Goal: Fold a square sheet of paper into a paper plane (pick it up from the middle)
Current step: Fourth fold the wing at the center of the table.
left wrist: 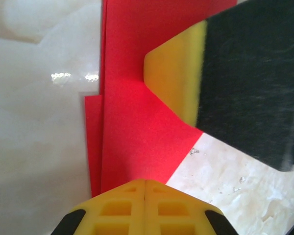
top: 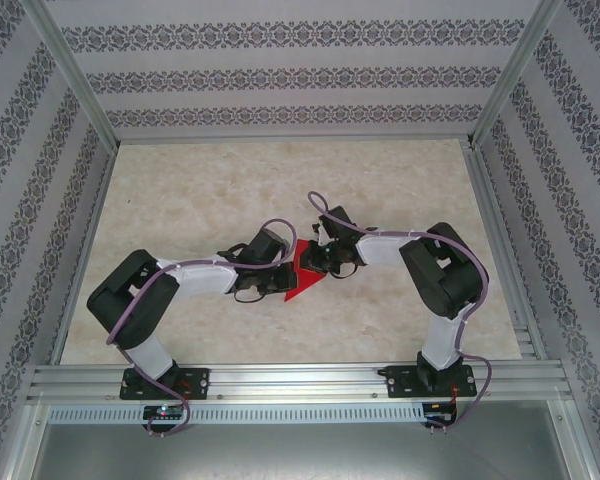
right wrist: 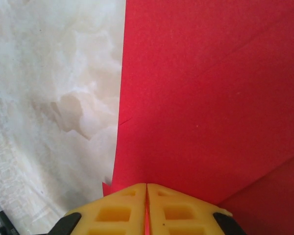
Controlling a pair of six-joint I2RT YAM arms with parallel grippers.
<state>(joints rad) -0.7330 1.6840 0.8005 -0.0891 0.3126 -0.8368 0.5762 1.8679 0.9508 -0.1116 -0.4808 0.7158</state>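
**Pincers.** The left pincer (left wrist: 145, 183) has its yellow fingertips pressed together, seam closed, at the near edge of the red sheet of paper (left wrist: 137, 122). Whether paper is caught in the seam cannot be told. The right pincer (right wrist: 146, 187) is likewise pressed together, with a red sliver showing in its seam, so it is pinching the sheet.

**Arm pose.** The left arm (top: 195, 275) rises from its base, bends at the elbow on the left and reaches right. The right arm (top: 400, 245) mirrors it, reaching left. The two wrists meet near the middle of the table (top: 200, 190), one on either side of the sheet. From the left wrist, a yellow finger pad (left wrist: 176, 73) of the right pincer rests against the red surface.

**Edges and room.** The sheet is folded. Overhead it reads as a triangle pointing near-left. A lower layer juts out along one long edge, and diagonal creases cross the top face. The table lies open to the far side, left and right. Patterned walls (top: 280, 80) enclose it, and a metal rail (top: 300, 378) runs along the near edge.

**Obscured.** Overhead, the wrists cover most of the sheet and both sets of fingertips. The wrist views crop its outline, so its full shape is not established.
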